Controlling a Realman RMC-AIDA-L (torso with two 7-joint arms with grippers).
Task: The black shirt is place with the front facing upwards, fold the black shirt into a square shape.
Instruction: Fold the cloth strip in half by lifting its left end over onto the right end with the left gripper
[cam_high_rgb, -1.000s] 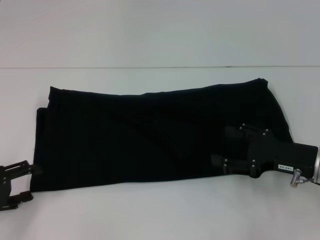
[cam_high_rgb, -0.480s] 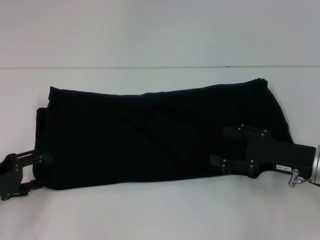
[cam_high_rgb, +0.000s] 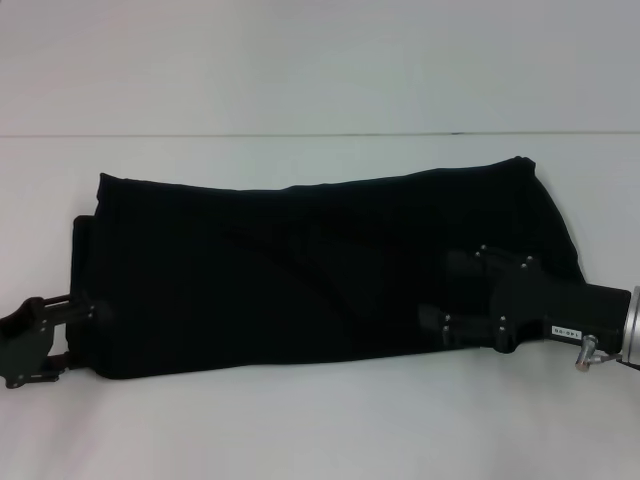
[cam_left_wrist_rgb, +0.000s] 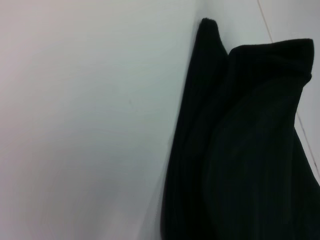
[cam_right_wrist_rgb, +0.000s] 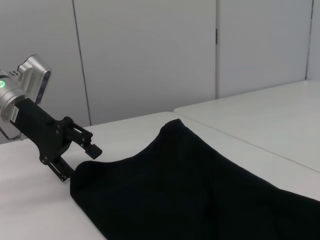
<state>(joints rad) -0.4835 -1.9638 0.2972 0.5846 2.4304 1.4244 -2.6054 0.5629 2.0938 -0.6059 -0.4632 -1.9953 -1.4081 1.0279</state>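
The black shirt lies on the table; left gripper at its left end; right gripper over its right part.

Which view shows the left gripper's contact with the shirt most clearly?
The right wrist view: the left gripper stands in profile, its open jaws astride the black shirt edge. The head view shows it dark against cloth at the near-left corner; the left wrist view shows only cloth and table.

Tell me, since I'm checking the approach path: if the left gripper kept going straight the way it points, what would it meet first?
The left gripper points toward the robot's right and sits right at the left edge of the black shirt, so it would meet the shirt's near left corner first. Whether it already touches the cloth is unclear.
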